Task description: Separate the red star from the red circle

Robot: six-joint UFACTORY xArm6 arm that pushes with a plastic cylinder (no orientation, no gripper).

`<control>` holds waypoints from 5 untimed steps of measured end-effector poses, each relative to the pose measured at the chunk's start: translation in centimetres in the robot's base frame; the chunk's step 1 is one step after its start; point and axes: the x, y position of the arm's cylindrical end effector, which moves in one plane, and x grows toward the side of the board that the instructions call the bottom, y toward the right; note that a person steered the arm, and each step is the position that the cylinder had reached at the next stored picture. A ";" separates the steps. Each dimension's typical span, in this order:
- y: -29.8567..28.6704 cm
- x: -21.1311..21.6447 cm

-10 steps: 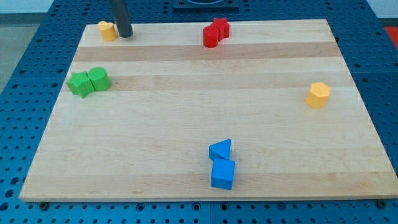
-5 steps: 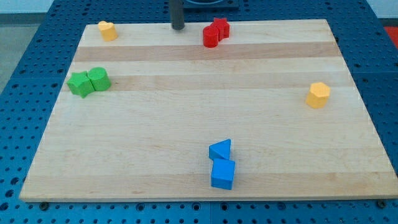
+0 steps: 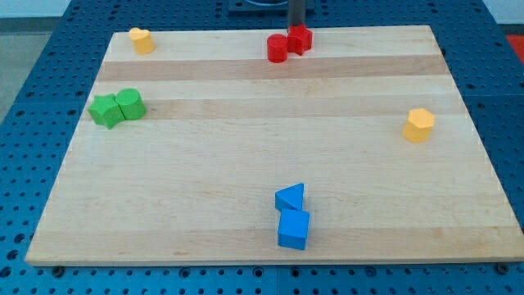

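Note:
The red circle (image 3: 277, 47) and the red star (image 3: 299, 39) sit touching each other near the view's top edge of the wooden board (image 3: 262, 98), the star to the upper right of the circle. My tip (image 3: 295, 27) stands just above the red star at the board's top edge, touching or nearly touching it.
A yellow block (image 3: 142, 39) lies at the top left. A green star (image 3: 105, 110) and a green block (image 3: 129, 104) touch at the left. A yellow hexagon (image 3: 419, 124) lies at the right. A blue triangle (image 3: 291, 197) and blue cube (image 3: 294, 229) touch near the bottom.
My tip has moved right along the board's top edge, from beside the yellow block at the top left to just above the red star. The red star has moved slightly right; no other block has clearly moved.

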 end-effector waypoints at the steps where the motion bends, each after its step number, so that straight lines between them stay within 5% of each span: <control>1: 0.0 2.1; 4: 1.2 10.3; 5: 3.5 9.6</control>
